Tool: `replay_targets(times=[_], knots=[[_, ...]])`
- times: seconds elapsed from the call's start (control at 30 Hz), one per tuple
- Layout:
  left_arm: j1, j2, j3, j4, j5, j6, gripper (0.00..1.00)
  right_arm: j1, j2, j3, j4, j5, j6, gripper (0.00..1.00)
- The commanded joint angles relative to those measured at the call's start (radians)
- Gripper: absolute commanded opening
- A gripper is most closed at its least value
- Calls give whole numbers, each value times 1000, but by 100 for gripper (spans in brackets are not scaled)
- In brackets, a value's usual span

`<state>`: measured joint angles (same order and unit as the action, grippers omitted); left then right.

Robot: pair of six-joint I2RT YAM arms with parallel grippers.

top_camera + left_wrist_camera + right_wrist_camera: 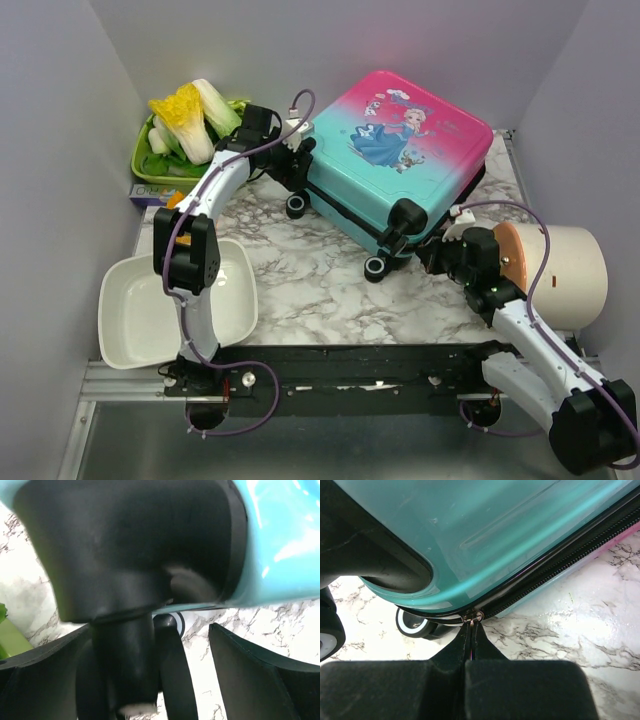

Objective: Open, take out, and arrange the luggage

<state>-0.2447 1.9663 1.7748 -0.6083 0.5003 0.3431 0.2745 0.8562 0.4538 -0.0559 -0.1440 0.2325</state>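
Observation:
The luggage point(400, 150), a pink-to-teal hard shell with a princess print, lies flat and closed on the marble table, its black wheels toward the arms. My left gripper point(296, 160) stands open at its left corner. In the left wrist view the fingers point(250, 670) straddle a black wheel mount point(125, 665) under the teal shell point(285, 540), with marble showing beside the right finger. My right gripper point(432, 250) is at the near right corner, shut on the metal zipper pull point(473, 616) at the end of the black zipper point(555, 565), with its tips point(471, 626) pressed together.
A white rectangular basin point(130, 320) sits at the near left by the left arm's base. A cream cylindrical container point(575, 275) lies at the right behind the right wrist. A green tray of cabbage point(190, 125) is at the back left. Grey walls close in on three sides.

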Motion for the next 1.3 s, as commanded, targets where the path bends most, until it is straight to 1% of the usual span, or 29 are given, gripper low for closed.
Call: replay_targets(times=[0.0, 0.1, 0.13, 0.17, 0.2, 0.23, 0.33, 0.37, 0.4, 0.43, 0.47, 0.5, 0.53, 0.57, 0.6, 0.63, 0.67, 0.7, 0.77, 0.8, 0.87, 0.93, 1.0, 1.03, 1.07, 1.1, 1.13, 1.2, 1.27], knots=[[-11, 37, 75, -21, -83, -21, 98, -5, -48, 17, 206, -28, -4, 1], [-11, 25, 74, -18, -36, -16, 72, -3, -43, 17, 206, -23, -4, 1], [-11, 20, 69, -1, -25, -15, 47, -4, -42, 17, 206, -22, -2, 1], [-11, 7, 64, 7, -13, -13, 31, -4, -39, 19, 206, -20, -2, 1], [-11, 0, 57, 13, -14, -15, 11, -6, -37, 17, 206, -17, -2, 1], [-11, -7, 52, 33, -29, -36, 0, -5, -34, 19, 206, -14, -4, 1], [-2, -43, 15, 59, -43, -82, 0, -6, -23, 34, 205, 23, -7, 1], [-2, -78, -3, 70, -42, -96, 0, -5, -19, 42, 205, 35, -2, 1], [-2, -101, -68, 87, -45, -117, 0, -6, -8, 57, 202, 62, -4, 1], [-2, -128, -110, 149, -60, -174, 0, -5, 0, 68, 197, 73, -7, 1], [-4, -191, -159, 192, -66, -215, 0, -4, 9, 77, 195, 89, -5, 1], [-4, -229, -283, 246, -65, -257, 0, -9, 33, 100, 191, 90, -10, 1], [-5, -272, -349, 359, -68, -298, 0, -12, 46, 109, 188, 89, -13, 1], [-19, -352, -415, 417, -78, -393, 0, -15, 59, 117, 189, 83, -15, 1], [-28, -389, -527, 476, -86, -432, 0, -27, 70, 126, 189, 58, -19, 1], [-48, -423, -569, 531, -103, -467, 0, -32, 85, 135, 191, 46, -22, 1], [-71, -482, -603, 539, -180, -518, 0, -35, 86, 137, 195, 38, -27, 1], [-126, -509, -653, 542, -224, -533, 0, -35, 84, 134, 202, 31, -32, 1], [-188, -575, -699, 553, -349, -568, 0, -37, 63, 115, 228, 8, -44, 1], [-226, -592, -727, 559, -365, -596, 0, -38, 52, 109, 234, -27, -56, 1], [-245, -628, -739, 576, -385, -653, 0, -38, 15, 94, 237, -72, -71, 1], [-251, -645, -727, 544, -458, -748, 0, -38, -12, 80, 229, -123, -91, 1], [-254, -667, -726, 541, -511, -802, 0, -38, -64, 53, 196, -170, -87, 1], [-264, -669, -713, 510, -626, -905, 0, -38, -87, 31, 212, -190, -79, 1], [-272, -662, -698, 480, -681, -935, 0, -38, -107, 5, 258, -204, -68, 1], [-280, -661, -681, 451, -745, -975, 0, -38, -138, -30, 281, -253, -64, 1], [-287, -658, -654, 408, -861, -1007, 0, -38, -149, -36, 295, -278, -68, 1], [-303, -646, -614, 374, -914, -1032, 0, -37, -167, -33, 263, -360, -99, 1], [-311, -642, -601, 363, -948, -1067, 0, -38, -189, -33, 249, -399, -114, 1]])
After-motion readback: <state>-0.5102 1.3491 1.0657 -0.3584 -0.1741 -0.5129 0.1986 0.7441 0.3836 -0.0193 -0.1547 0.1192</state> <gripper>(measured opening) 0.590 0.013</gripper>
